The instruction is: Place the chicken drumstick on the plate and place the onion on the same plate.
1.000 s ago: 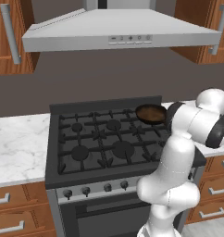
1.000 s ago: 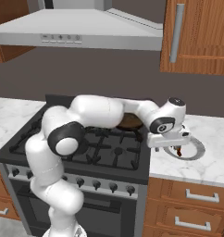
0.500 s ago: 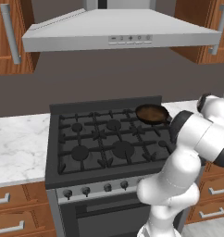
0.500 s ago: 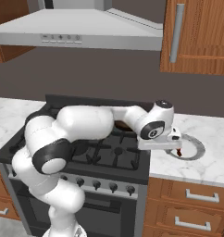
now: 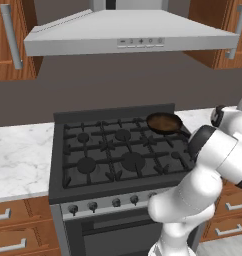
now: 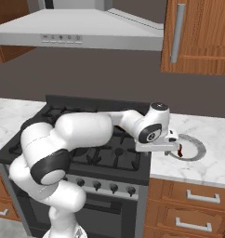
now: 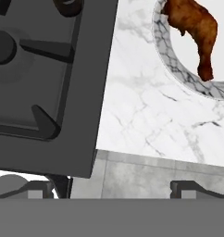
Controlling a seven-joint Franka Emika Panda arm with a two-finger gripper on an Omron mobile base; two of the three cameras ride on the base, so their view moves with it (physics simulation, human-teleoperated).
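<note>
The chicken drumstick [image 7: 197,28], orange-brown, lies on the round grey-white plate [image 7: 165,51] at the top right of the hand view. My gripper [image 7: 116,190] is open and holds nothing. It hangs above the marble counter beside the stove's edge, apart from the plate. In the right base view the gripper [image 6: 161,149] is just left of the plate [image 6: 200,148], on which the drumstick [image 6: 180,151] shows as a small dark piece. The onion is out of view.
A dark skillet [image 5: 164,122] sits on the stove's [image 5: 118,155] back right burner. The black stove top [image 7: 49,69] borders the marble counter [image 7: 146,115] where the plate stands. Wooden drawers [image 6: 188,209] run below the counter.
The hand has drawn back from over the plate toward the stove's edge, staying open. The drumstick stays on the plate.
</note>
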